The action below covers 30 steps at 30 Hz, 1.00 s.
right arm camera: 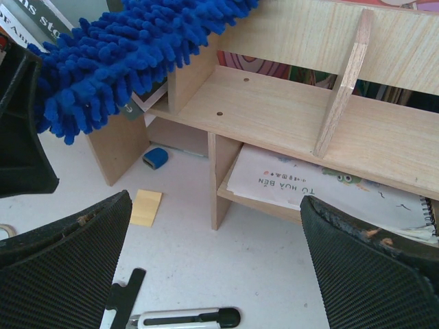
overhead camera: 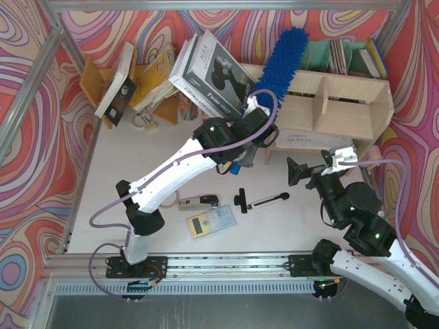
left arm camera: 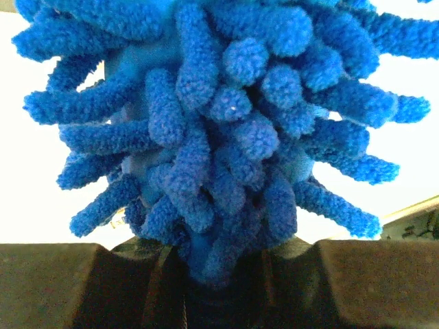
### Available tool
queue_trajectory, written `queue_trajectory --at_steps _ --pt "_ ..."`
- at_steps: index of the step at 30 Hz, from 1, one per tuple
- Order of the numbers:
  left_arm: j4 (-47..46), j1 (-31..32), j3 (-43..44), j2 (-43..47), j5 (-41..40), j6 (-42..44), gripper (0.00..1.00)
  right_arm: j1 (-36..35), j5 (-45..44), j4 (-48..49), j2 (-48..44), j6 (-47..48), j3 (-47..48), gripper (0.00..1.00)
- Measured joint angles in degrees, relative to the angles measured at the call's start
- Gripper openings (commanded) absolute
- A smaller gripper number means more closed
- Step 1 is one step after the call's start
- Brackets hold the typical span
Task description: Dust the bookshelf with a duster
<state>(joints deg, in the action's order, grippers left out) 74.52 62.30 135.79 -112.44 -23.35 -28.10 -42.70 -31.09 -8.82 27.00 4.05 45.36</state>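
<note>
Against swirl-patterned walls, the left gripper [left arm camera: 219,274] is clenched on the duster [overhead camera: 281,65], whose head is raised just beyond it at the end of the bookshelf [overhead camera: 343,103]. Books [overhead camera: 209,75] leaning beside that head could be toppled by a wide sweep; the right gripper [overhead camera: 305,171] is spread, empty

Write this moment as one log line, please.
left gripper: shut on fluffy blue microfibre duster | duster: over pale plywood bookshelf left end | right gripper: open, empty

Swirly walls [overhead camera: 27,171] in red, pink and yellow wrap round behind and to both sides of the left gripper [overhead camera: 257,113]. I see silver frame posts [overhead camera: 31,82] at the corners. Below the gripper, the white tabletop [overhead camera: 103,157] is brightly, evenly lit.
</note>
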Motion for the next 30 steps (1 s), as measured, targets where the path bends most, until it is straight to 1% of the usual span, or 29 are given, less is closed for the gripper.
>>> queue_trajectory --at_steps 6,11,21,30 --pt "-0.35 3.04 2.16 -1.09 3.1 1.79 0.0 0.0 -0.22 0.0 0.0 0.0 0.0 0.99" --pt "-1.14 4.59 2.27 -2.51 5.46 2.97 0.0 0.0 -0.37 0.0 0.0 0.0 -0.02 0.99" --pt "-2.43 4.94 2.29 -3.08 7.06 4.22 0.0 0.0 -0.37 0.0 0.0 0.0 -0.02 0.99" --pt "-3.74 7.32 1.49 -2.86 7.5 6.32 0.0 0.0 -0.44 0.02 -0.74 0.0 -0.02 0.99"
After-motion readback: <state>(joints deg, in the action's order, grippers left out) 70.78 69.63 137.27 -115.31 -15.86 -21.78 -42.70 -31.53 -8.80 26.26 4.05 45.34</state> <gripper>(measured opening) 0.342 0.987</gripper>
